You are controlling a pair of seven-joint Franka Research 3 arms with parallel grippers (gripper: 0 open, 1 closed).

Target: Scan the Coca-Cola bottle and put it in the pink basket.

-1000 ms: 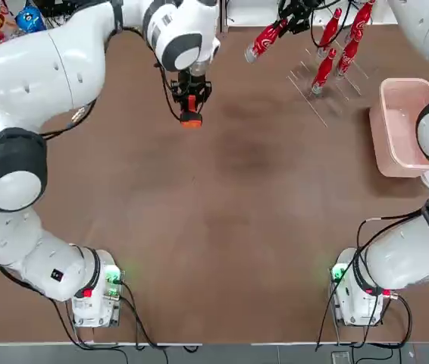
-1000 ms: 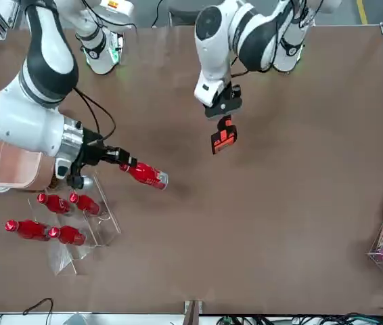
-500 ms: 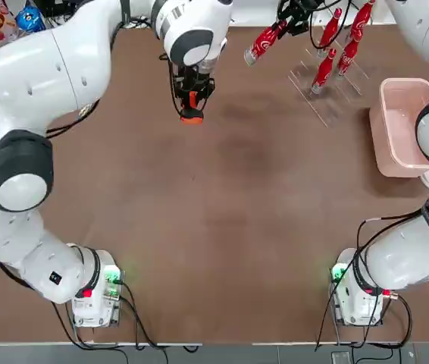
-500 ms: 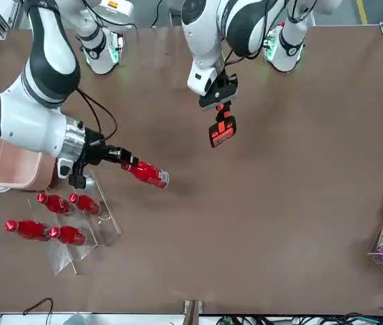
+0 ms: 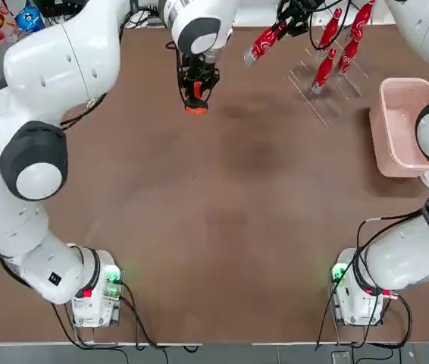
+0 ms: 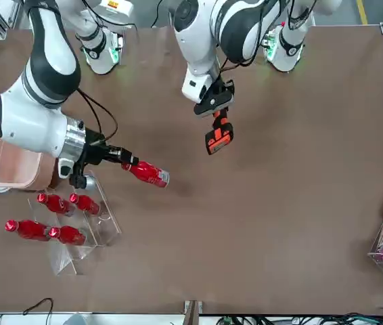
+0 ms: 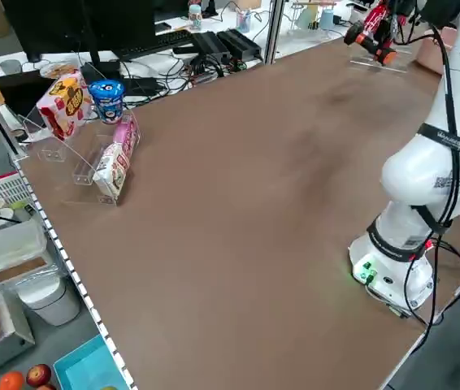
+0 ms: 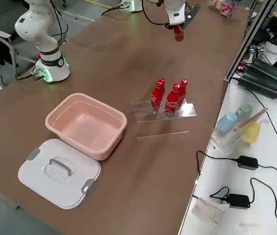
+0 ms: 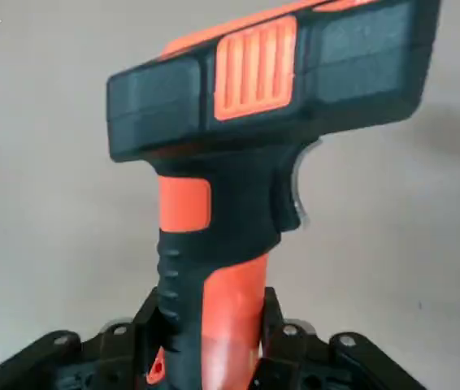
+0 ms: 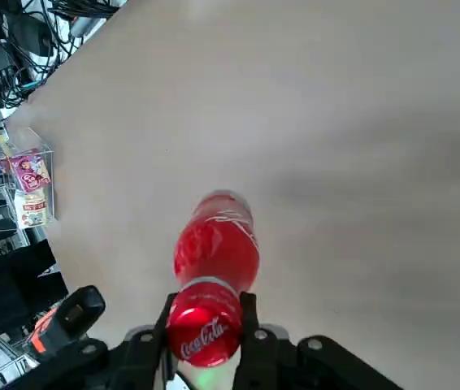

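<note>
My right gripper (image 5: 284, 24) is shut on the neck of a red Coca-Cola bottle (image 5: 263, 42), which it holds tilted above the table's far side, base toward the middle (image 6: 146, 174). In the right wrist view the bottle (image 10: 214, 252) points away from the fingers. My left gripper (image 5: 195, 82) is shut on the handle of an orange-and-black scanner (image 5: 194, 100), a short way from the bottle; its head (image 6: 218, 137) hangs over the table. The pink basket (image 5: 400, 126) stands open and empty at the right edge (image 8: 87, 125).
A clear rack (image 5: 327, 72) beside the basket holds several more red bottles (image 8: 170, 97). A white lid (image 8: 57, 171) lies next to the basket. Snack packs in a clear stand (image 7: 92, 122) sit at the far left corner.
My left gripper has carried the scanner toward the far edge and closer to the bottle, while the arm swung over. The right gripper and its bottle have hardly moved.
</note>
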